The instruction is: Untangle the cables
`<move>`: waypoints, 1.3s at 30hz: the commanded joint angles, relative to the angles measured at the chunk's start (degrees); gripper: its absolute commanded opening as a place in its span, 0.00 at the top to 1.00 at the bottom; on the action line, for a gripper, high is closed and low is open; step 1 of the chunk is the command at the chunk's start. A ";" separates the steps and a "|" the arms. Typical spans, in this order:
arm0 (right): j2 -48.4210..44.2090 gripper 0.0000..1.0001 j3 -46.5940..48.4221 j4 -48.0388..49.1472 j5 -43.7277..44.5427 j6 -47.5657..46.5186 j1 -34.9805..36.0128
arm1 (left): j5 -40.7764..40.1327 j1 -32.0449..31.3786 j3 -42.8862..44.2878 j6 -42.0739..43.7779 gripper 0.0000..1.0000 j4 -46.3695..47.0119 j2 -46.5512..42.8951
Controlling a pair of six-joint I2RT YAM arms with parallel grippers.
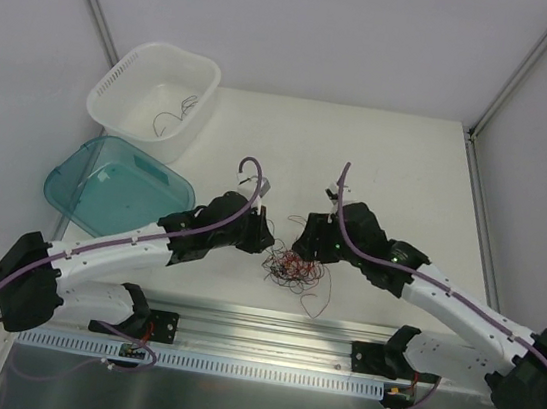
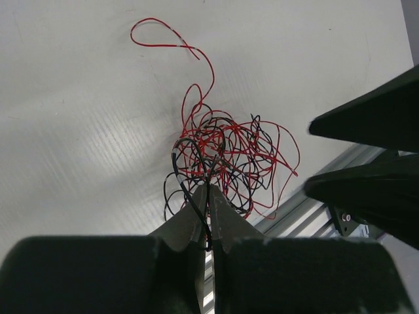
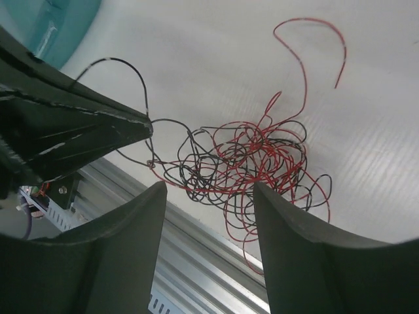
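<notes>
The cables (image 1: 291, 265) lie as a loose red and black tangle on the white table, just ahead of the metal rail. My left gripper (image 1: 266, 240) sits at the tangle's left edge. In the left wrist view the left gripper (image 2: 208, 191) is shut on a black strand that runs down between its fingers from the cables (image 2: 229, 154). My right gripper (image 1: 302, 248) hovers over the tangle's right side. The right wrist view shows the right gripper (image 3: 209, 188) open, nothing between its fingers, with the cables (image 3: 252, 157) beyond them. One red end (image 3: 308, 39) curls away free.
A white slotted basket (image 1: 102, 91) at the back left holds a thin wire (image 1: 169, 115). A teal tub (image 1: 62, 199) sits next to it, close to the left arm. An aluminium rail (image 1: 268, 325) runs along the near table edge, right below the tangle.
</notes>
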 commanded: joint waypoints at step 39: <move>-6.77 0.99 22.06 -9.61 15.93 -11.25 3.26 | -11.88 -1.02 -11.10 5.01 1.00 4.35 -12.13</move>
